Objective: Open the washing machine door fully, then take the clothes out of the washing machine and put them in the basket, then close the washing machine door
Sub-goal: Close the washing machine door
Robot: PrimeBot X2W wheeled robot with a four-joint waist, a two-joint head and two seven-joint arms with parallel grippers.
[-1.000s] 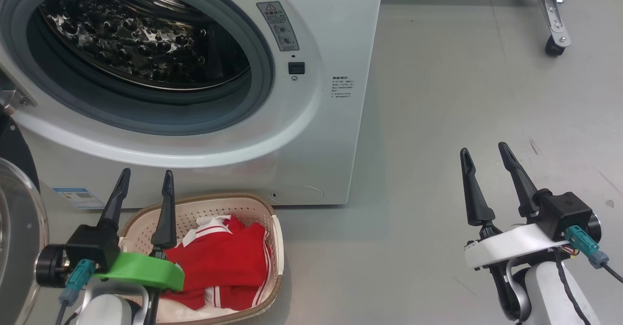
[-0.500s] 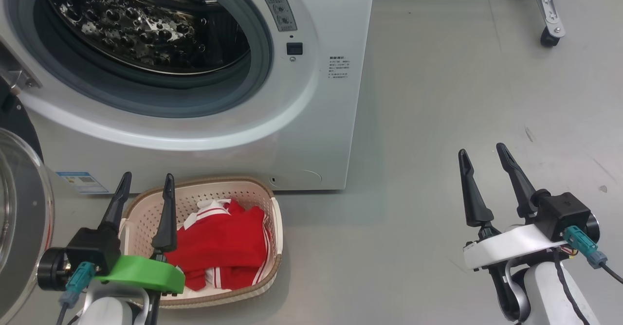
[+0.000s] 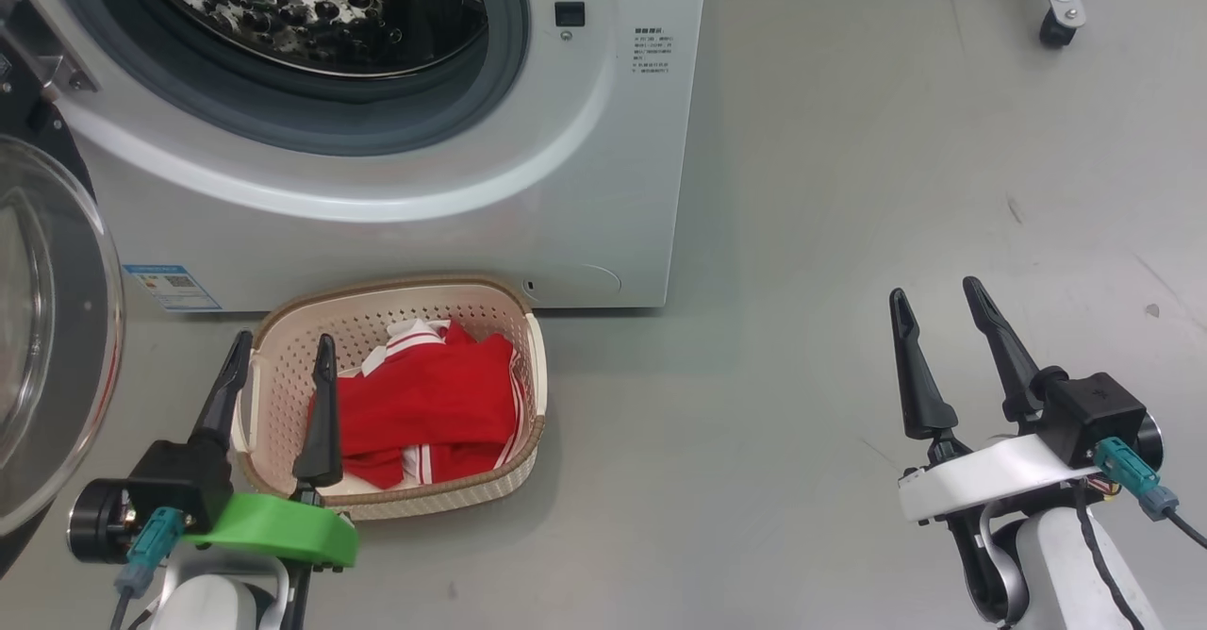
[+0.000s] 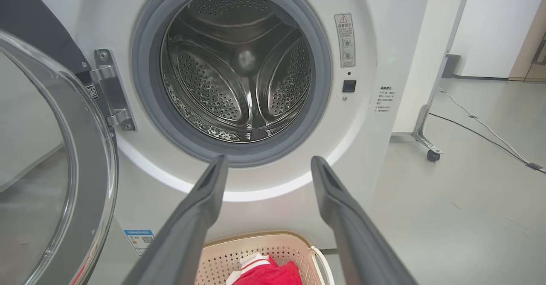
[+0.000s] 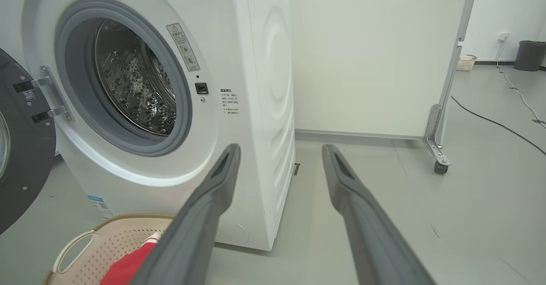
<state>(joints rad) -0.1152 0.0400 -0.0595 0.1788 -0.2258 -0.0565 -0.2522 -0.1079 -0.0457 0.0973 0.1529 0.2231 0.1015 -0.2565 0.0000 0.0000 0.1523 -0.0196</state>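
Looking down, I see the basket (image 3: 396,288) standing on the grey floor (image 3: 801,375), just in front of the bottom edge of the washing machine (image 3: 613,168) and near its right front corner. It is cream plastic with small holes in the walls and a brown woven-look rim. The clothes (image 3: 424,408) lie inside it, toward its right side: bright red soft fabric, crumpled, with white stripes and a white collar trim. The washing machine is a white box. A grey rubber ring (image 4: 147,84) goes round its mouth, and the shiny steel drum (image 4: 239,71) behind it has perforated walls and raised paddles. The washing machine door (image 3: 57,328) stands swung open at the left side on a metal hinge (image 4: 111,91), with a clear domed glass and a dark rim. My left pincer (image 3: 285,336) hangs by the near left corner of the basket, fingers wide apart, holding nothing. My right pincer (image 3: 934,288) is over bare floor, well apart from the machine, also wide and empty.
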